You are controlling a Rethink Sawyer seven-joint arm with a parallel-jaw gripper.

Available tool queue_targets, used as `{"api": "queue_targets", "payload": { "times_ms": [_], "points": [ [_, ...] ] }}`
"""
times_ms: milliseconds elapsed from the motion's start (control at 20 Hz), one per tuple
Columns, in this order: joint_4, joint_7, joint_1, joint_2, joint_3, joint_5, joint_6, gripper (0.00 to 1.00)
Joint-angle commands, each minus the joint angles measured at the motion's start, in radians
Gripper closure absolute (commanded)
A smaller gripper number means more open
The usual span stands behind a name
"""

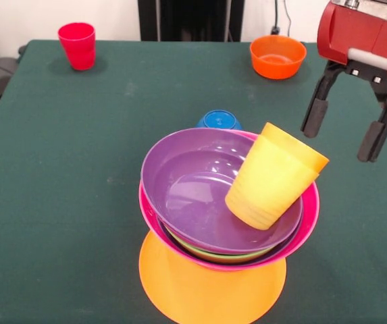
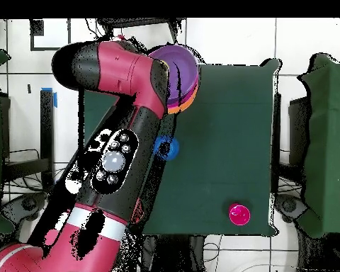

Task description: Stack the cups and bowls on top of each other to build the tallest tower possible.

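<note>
The gripper (image 1: 347, 131) hangs spread and empty, right of the tower (image 1: 227, 223) at the near edge. A yellow cup (image 1: 274, 177) leans tilted inside the top purple bowl (image 1: 186, 185); any push may roll it out or topple the off-centre pile.

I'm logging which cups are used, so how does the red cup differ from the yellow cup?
The red cup stands upright on the table, while the yellow cup leans tilted. The red cup sits alone near a far corner; the yellow cup rests inside the purple bowl atop the pile. One is red, the other yellow. Both are small tumblers.
</note>
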State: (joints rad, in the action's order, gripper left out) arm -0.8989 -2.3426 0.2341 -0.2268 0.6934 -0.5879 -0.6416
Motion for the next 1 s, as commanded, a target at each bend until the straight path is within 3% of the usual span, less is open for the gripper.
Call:
{"api": "queue_targets", "payload": {
  "times_ms": [50, 1000],
  "points": [
    [-0.082, -0.197, -0.014, 0.059, -0.132, -0.005, 0.011, 0.00],
    [-0.130, -0.134, -0.042, 0.045, -0.189, 0.019, 0.055, 0.00]
  ]
}}
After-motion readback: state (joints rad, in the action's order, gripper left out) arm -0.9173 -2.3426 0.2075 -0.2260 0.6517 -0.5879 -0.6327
